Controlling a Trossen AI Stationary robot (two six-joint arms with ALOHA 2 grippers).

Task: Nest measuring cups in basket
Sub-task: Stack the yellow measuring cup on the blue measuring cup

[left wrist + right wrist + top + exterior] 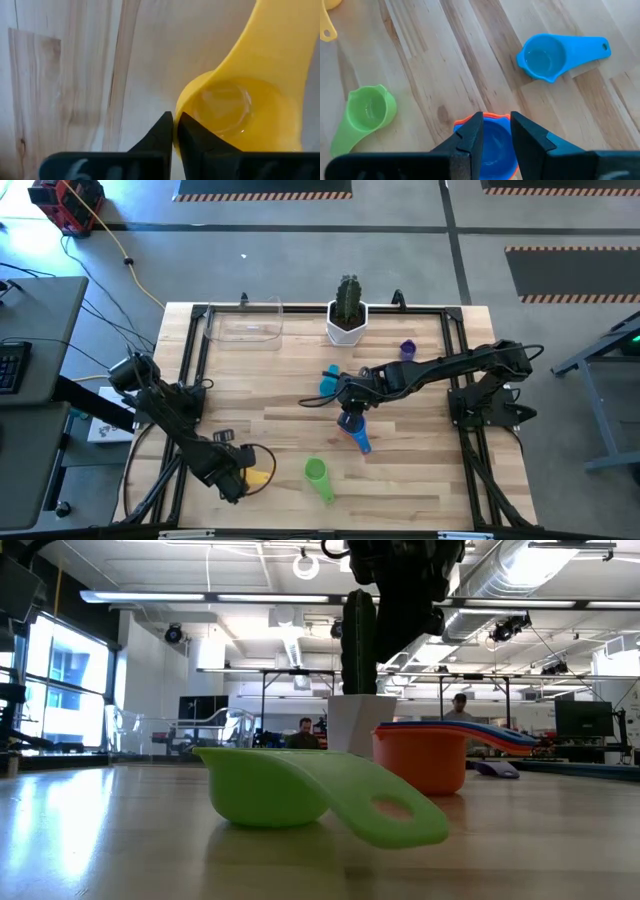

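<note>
Pale wood-plank table (420, 470) w/ visible grain, framed by black rails. The measuring cups are smooth moulded plastic – round bowls, short flat handles, some w/ a hole at the end.

Left gripper (174, 131) sits at the table's near-left corner, fingers pinched together on the rim of the yellow cup (240, 107); its glossy bowl lies just beyond the fingertips.

Right gripper (496, 131) hangs over mid-table, fingers a little apart, well above the dark blue cup (492, 142), which is nested in the orange cup (420, 760). In the low view that stack shows orange below w/ blue and red handles fanned on top.

Lying loose: green cup (318, 478) near the front edge, upright in the low view; light blue cup (555, 56) just behind the stack; purple cup (407, 350) farther back on the right.

Basket (243, 322) – clear, low-walled, rectangular, faint in outline – stands at the back edge left of centre, w/ nothing seen in it. Beside it a white faceted pot (347, 326) w/ a ribbed green cactus (348, 298), between basket and purple cup.

Count: 7 cups, 1 basket, 1 pot.
</note>
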